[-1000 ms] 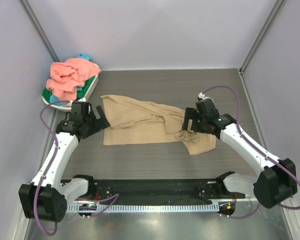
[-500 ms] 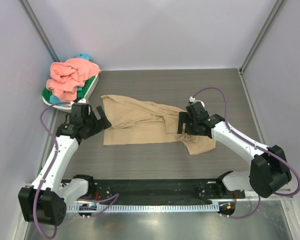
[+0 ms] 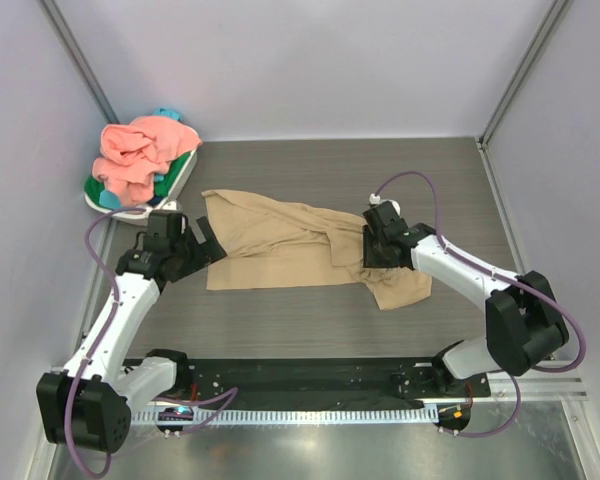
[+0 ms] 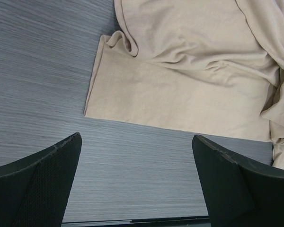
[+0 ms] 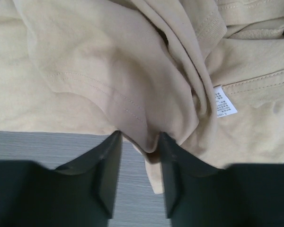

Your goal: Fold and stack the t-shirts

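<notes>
A tan t-shirt [image 3: 280, 245] lies spread and rumpled on the dark table, its right part bunched. My right gripper [image 3: 372, 254] is down on that bunched part. In the right wrist view its jaws [image 5: 139, 139] pinch a raised fold of the tan t-shirt [image 5: 109, 71], and a white label [image 5: 224, 100] shows nearby. My left gripper [image 3: 202, 240] hovers open at the shirt's left edge. The left wrist view shows its fingers [image 4: 137, 139] wide apart over bare table, with the tan t-shirt's [image 4: 189, 80] hem just beyond them. A salmon pink t-shirt [image 3: 135, 150] lies heaped on a green one [image 3: 177, 170], with a bit of teal [image 3: 168, 113] behind.
A white oval basket [image 3: 115, 205] under the heap stands at the back left corner. Grey walls close in the table on the left, back and right. A black rail [image 3: 310, 375] runs along the near edge between the arm bases.
My right gripper has moved left onto the bunched cloth and its jaws have closed in on a fold. The left arm has shifted only slightly.
</notes>
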Controlling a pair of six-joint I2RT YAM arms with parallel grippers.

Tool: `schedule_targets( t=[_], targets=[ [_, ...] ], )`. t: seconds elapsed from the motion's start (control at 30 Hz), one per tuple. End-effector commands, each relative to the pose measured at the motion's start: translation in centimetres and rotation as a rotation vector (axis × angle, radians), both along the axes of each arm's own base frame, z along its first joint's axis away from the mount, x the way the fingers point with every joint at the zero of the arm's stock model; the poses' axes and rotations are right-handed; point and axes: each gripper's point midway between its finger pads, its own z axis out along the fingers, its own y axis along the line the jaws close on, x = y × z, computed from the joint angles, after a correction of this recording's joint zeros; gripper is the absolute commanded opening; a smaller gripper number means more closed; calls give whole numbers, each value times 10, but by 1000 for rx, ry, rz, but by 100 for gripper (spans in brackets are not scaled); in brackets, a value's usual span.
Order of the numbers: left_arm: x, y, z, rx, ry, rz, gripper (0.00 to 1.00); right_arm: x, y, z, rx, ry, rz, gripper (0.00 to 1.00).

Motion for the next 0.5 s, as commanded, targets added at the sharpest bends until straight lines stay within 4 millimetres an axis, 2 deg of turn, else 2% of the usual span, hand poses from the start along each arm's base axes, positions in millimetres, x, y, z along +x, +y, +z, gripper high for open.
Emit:
schedule_targets(
  t=[0.0, 0.13, 0.17, 0.2, 0.27, 0.33, 0.47],
  targets=[
    [8, -3, 10, -14, -59, 6, 100, 13, 3, 10, -14, -54, 4, 39],
    [9, -3, 9, -10, -53, 6, 100, 13, 1, 5, -34, -41, 13, 19],
    [9, -3, 9, -9, -53, 5, 100, 13, 1, 6, -36, -43, 17, 8],
    [10, -2, 8, -6, -51, 7, 100, 13, 1, 6, -35, -44, 17, 2],
    [11, -1, 8, 2, -51, 10, 100, 16, 0, 11, -41, -60, 14, 1],
    [17, 11, 11, 59, -58, 58, 100, 18, -3, 24, -52, -87, 14, 1],
    [40, 22, 22, 116, -80, 113, 100, 22, -15, 67, -83, -174, -7, 1]
  ],
)
